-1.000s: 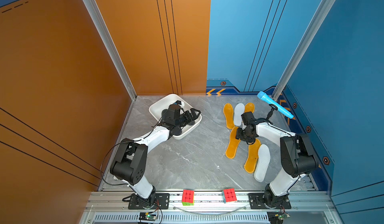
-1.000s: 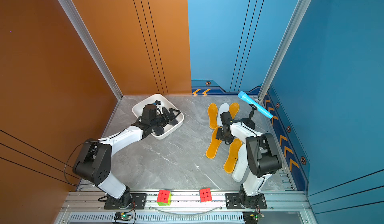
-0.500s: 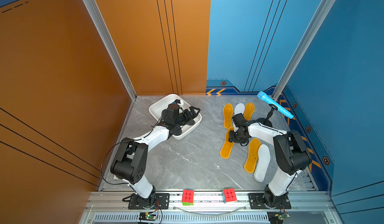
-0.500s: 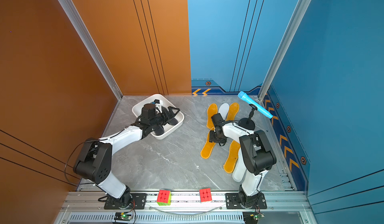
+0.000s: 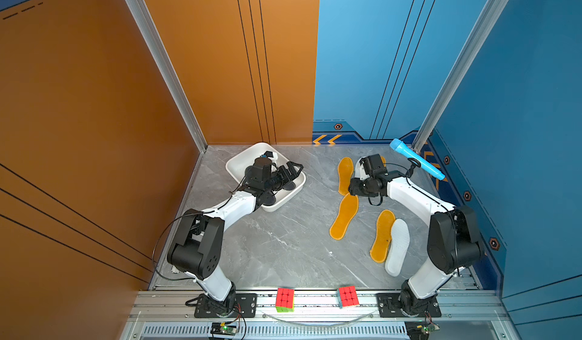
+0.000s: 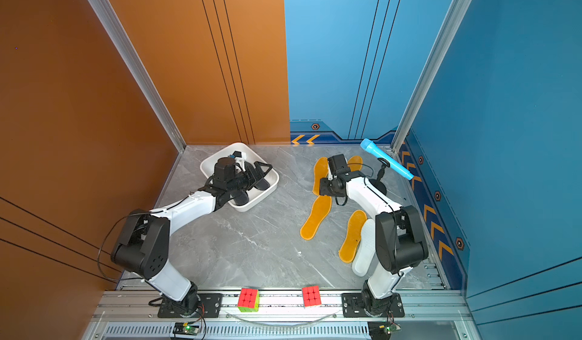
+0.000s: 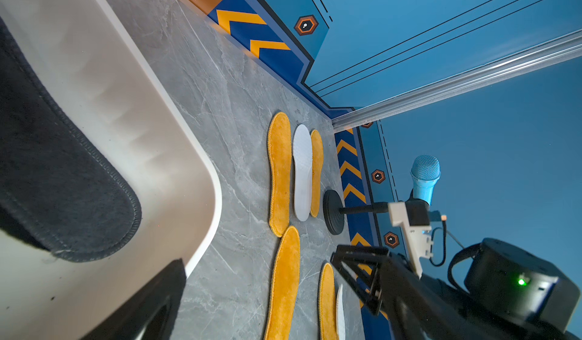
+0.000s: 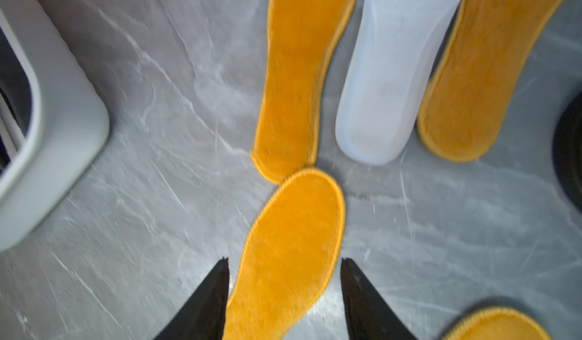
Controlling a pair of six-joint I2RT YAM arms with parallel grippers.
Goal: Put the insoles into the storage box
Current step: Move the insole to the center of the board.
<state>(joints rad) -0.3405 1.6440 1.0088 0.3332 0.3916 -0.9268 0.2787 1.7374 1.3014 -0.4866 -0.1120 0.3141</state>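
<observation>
The white storage box [image 5: 239,162] stands at the back left and holds dark insoles [image 5: 288,185]. My left gripper [image 5: 291,173] hovers open over the box's right part, with nothing between its fingers; a dark grey insole [image 7: 63,181] lies against the ribbed box wall [image 7: 126,117]. On the floor at the right lie several orange insoles [image 5: 345,217] and a white insole [image 5: 397,247]. Another white insole [image 8: 393,70] lies between two orange ones. My right gripper [image 8: 285,259] is open, pointing down, its jaws well above the toe end of one orange insole [image 8: 289,244].
A blue microphone [image 5: 415,158] on a black stand leans at the back right corner, close behind my right arm. Two Rubik's cubes [image 5: 285,299] [image 5: 348,296] sit on the front rail. Orange and blue walls enclose the grey floor.
My right gripper moved left and toward the back, now over the top end of the orange insole, which slid a little to the left. The left arm barely moved.
</observation>
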